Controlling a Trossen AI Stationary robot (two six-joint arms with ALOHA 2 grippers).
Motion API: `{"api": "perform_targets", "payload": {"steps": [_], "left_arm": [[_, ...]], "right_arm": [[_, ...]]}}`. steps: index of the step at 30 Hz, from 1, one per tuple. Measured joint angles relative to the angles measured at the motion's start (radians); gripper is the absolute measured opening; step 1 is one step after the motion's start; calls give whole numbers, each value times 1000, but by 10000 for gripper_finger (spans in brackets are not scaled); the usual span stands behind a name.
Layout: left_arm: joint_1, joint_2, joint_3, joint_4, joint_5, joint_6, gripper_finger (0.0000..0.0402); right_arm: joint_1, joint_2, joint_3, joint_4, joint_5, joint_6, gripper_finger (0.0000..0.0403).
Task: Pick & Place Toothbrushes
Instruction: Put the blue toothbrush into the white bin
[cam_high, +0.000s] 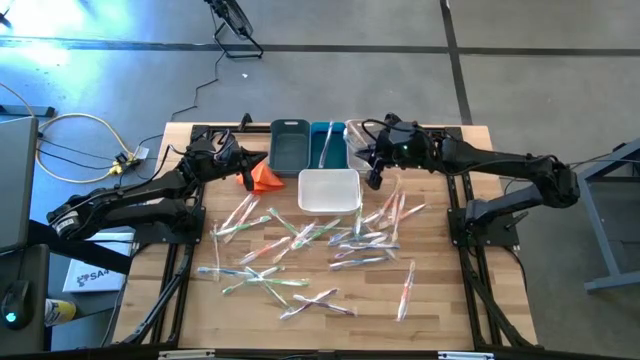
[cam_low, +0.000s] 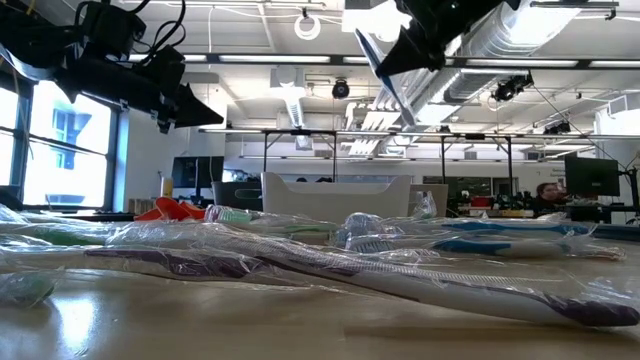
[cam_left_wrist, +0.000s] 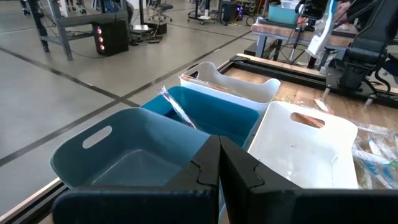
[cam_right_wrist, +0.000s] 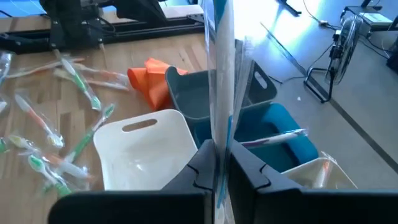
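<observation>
Many wrapped toothbrushes (cam_high: 300, 240) lie scattered flat on the wooden table (cam_high: 440, 300). My right gripper (cam_right_wrist: 221, 163) is in the air by the white bin (cam_high: 329, 190), shut on one blue-handled toothbrush (cam_right_wrist: 219, 74) in its clear wrapper. Another toothbrush (cam_right_wrist: 273, 138) lies in the teal bin (cam_high: 325, 143), one end against its wall. My left gripper (cam_left_wrist: 219, 167) is shut on nothing and hovers at the far left, near the grey-blue bin (cam_left_wrist: 124, 155) and the orange cloth (cam_high: 265, 177). My right gripper pinches the wrapped toothbrush (cam_right_wrist: 217, 144) between its two fingers, partway along its length. The fingers come slanting down from the table's right side. The toothbrush (cam_low: 388, 80) is lifted clear and tilted, high above the table and the bins.
Along the far edge stand the grey-blue bin, the teal bin and a clear bin (cam_high: 358, 145); the white bin stands in front of them. The orange cloth lies left of the white bin. Cables and equipment lie off the table's left side.
</observation>
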Motion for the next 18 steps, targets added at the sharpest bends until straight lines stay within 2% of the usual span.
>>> {"api": "perform_targets", "payload": {"steps": [9,18], "left_arm": [[0,0,0,0,0,-1,0],[0,0,1,1,1,-1,0]], "right_arm": [[3,35,0,28,-37,25,10],[17,179,0,191,-109,60,11]]}}
